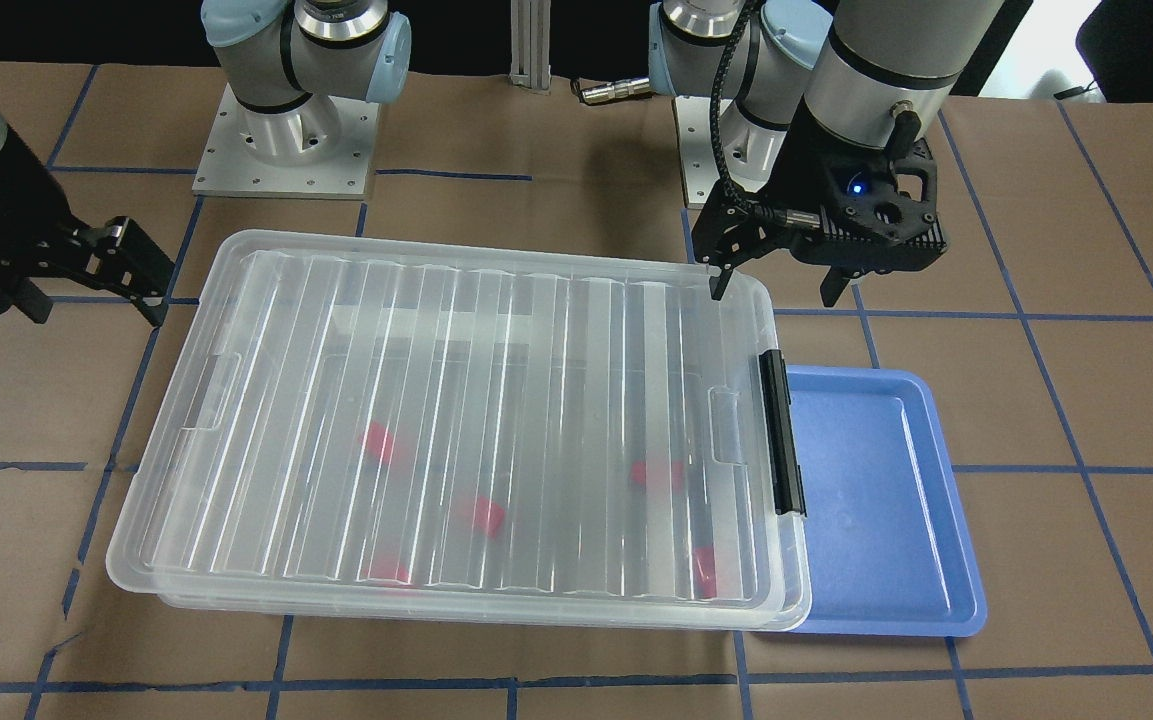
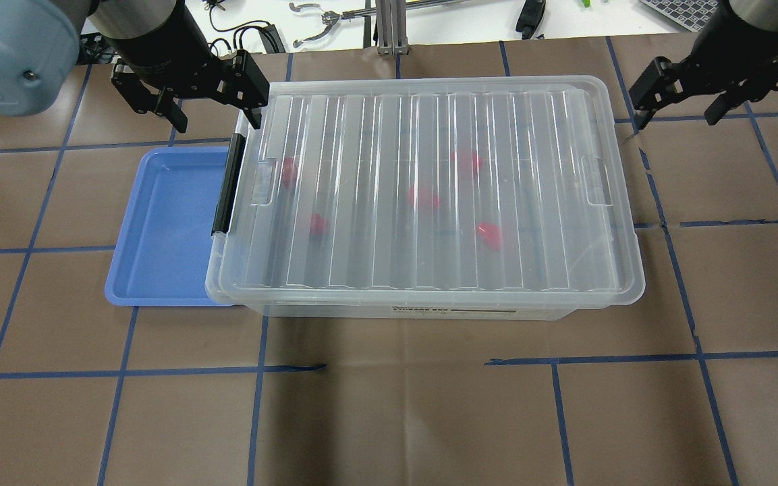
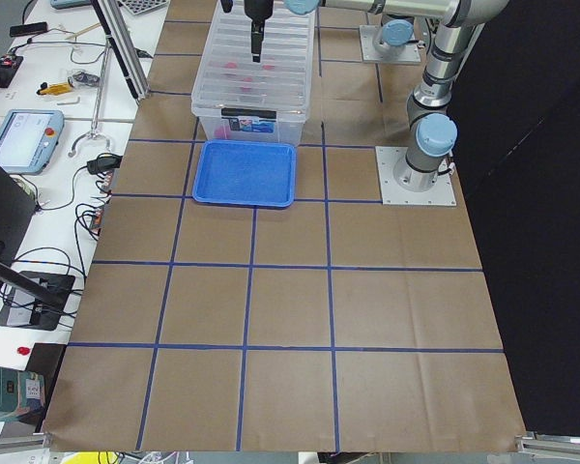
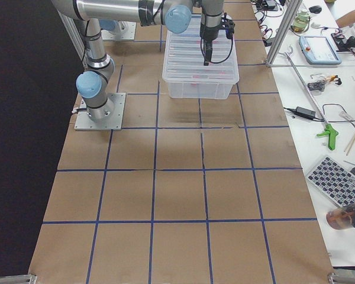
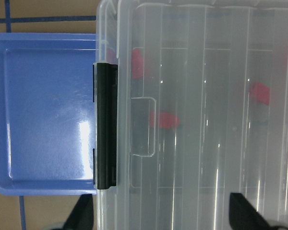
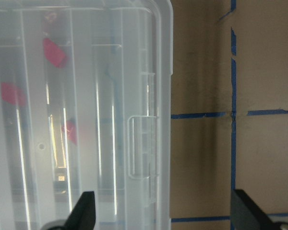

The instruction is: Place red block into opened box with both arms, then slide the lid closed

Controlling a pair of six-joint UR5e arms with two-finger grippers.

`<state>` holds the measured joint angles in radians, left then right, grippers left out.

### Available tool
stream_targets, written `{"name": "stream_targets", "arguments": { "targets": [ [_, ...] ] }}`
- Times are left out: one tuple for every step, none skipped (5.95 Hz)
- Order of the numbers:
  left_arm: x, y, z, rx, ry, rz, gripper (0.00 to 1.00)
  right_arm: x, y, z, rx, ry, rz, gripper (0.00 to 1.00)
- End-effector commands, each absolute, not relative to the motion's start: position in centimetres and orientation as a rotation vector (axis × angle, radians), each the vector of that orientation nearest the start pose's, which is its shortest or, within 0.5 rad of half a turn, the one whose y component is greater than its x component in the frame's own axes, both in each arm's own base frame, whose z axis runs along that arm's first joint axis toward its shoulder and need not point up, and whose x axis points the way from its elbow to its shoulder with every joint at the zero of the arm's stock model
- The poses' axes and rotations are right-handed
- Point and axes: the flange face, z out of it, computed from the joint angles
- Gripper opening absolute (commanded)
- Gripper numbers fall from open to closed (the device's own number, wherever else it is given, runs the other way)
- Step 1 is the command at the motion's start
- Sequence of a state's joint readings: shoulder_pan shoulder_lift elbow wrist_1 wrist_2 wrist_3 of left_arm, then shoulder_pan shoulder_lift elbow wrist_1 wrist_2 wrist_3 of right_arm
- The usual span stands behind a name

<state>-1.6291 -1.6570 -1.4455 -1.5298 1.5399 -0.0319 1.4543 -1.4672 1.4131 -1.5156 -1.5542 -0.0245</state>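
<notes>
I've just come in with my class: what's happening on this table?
The box has its lid lying over it, and five red blocks show inside through the plastic. The left gripper hangs open over the latch end, beside the blue tray. The right gripper hangs open just off the other end. Neither holds anything.

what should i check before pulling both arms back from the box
1. All red blocks inside the box: ok, five show through the plastic.
2. The lid covers the box: ok; fully seated, cannot tell.
3. The blue tray is empty: ok.
4. The left gripper is open, holding nothing: ok; one finger is near the lid's corner, contact cannot tell.
5. The right gripper is open and clear of the lid: ok.
</notes>
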Motion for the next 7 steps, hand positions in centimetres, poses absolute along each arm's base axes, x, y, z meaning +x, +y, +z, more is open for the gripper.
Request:
{"name": "stream_targets", "arguments": {
  "targets": [
    [-16.7, -52.9, 51.3, 0.041, 3.173, -0.136, 0.98, 13.1, -53.3, 52.8, 0.271, 3.148, 0.007, 1.0],
    [-16.7, -52.9, 51.1, 0.043, 3.173, -0.127, 0.98, 14.2, -52.8, 52.7, 0.264, 3.186, 0.007, 1.0],
    [-16.7, -52.8, 51.2, 0.041, 3.172, -0.132, 0.98, 14.0, -52.5, 52.7, 0.268, 3.188, 0.034, 1.0],
    [-16.7, -52.8, 51.0, 0.043, 3.172, -0.127, 0.98, 13.9, -51.8, 52.7, 0.27, 3.189, 0.061, 1.0],
    [-16.7, -52.8, 50.9, 0.043, 3.172, -0.122, 0.98, 14.0, -51.4, 53.0, 0.27, 3.18, 0.068, 1.0],
    [-16.7, -52.7, 50.9, 0.043, 3.173, -0.122, 0.98, 14.0, -51.3, 53.0, 0.267, 3.179, 0.066, 1.0],
    [-16.7, -52.7, 50.9, 0.043, 3.172, -0.122, 0.98, 14.1, -51.2, 53.2, 0.265, 3.174, 0.066, 1.0]
  ]
}}
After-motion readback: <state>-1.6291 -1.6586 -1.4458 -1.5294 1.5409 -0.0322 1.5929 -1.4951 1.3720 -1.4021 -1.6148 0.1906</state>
